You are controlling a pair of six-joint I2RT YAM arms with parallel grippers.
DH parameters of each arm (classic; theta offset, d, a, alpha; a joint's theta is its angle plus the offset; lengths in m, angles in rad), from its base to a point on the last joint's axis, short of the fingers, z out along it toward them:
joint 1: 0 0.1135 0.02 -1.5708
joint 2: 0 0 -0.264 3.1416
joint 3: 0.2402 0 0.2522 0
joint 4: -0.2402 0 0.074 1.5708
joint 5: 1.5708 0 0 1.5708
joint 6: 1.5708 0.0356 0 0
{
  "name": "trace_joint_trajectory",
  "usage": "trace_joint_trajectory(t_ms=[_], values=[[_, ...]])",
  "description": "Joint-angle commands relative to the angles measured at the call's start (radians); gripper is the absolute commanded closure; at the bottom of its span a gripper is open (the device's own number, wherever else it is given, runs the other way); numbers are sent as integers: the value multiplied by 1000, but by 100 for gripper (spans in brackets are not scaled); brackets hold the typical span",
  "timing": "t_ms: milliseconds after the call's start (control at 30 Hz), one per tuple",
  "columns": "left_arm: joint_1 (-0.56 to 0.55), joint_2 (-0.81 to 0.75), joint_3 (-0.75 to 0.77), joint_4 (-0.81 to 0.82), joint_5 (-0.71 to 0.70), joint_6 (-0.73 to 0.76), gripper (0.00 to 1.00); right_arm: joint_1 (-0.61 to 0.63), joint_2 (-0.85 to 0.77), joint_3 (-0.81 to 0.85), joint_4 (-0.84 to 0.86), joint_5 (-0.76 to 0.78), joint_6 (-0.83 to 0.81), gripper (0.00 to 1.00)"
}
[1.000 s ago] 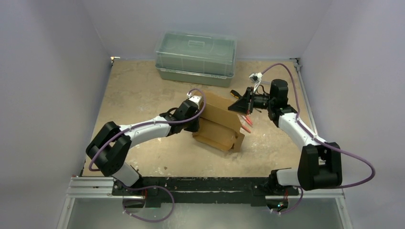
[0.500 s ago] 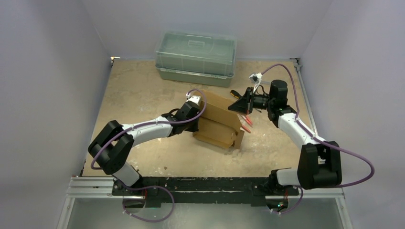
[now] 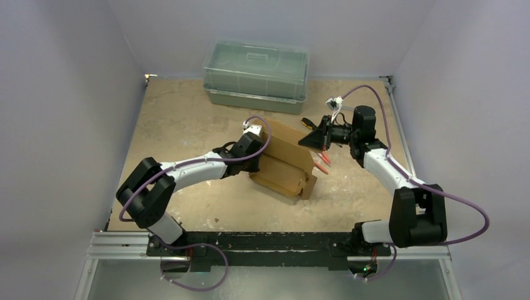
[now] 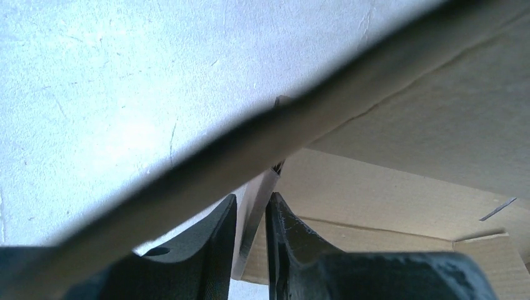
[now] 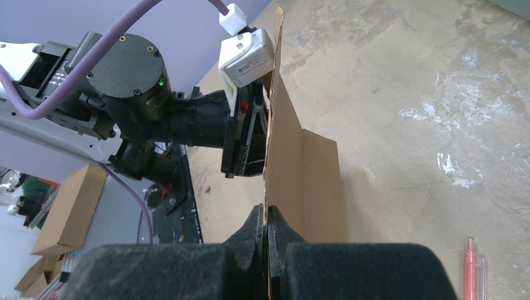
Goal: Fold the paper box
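Observation:
The brown paper box (image 3: 284,161) stands partly folded at the table's middle, one panel raised. My left gripper (image 3: 255,157) is at its left side. In the left wrist view the fingers (image 4: 284,240) are slightly open round a thin cardboard flap (image 4: 257,200) of the box (image 4: 387,187). My right gripper (image 3: 312,140) is at the raised panel's upper right edge. In the right wrist view that gripper (image 5: 267,217) is shut on the panel's edge (image 5: 300,181), and the left gripper (image 5: 247,140) shows on the far side.
A large translucent green-grey lidded bin (image 3: 256,75) stands at the back of the table. Red pens (image 3: 322,162) lie just right of the box, one also in the right wrist view (image 5: 470,269). Walls enclose the table on three sides.
The left arm and the box have shifted slightly. The right gripper has stayed in place and keeps its hold on the panel.

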Motion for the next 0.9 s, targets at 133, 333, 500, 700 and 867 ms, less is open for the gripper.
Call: trace_joint_trajectory(t_ms=[133,333,500,700,867], values=[[0,-3,28,49,-34,-59,75,0,-4,-5,30,-18,-2,100],[1,-19,-11,123,-27,-99,74,0,-1,-7,32,-21,-2,100],[1,-1,-30,151,-37,-112,74,1,-2,-8,32,-24,-2,100],[1,6,-44,154,-57,-105,86,0,0,-8,32,-25,-2,100],[-3,36,-14,84,-101,-61,100,1,2,-8,29,-23,-7,100]])
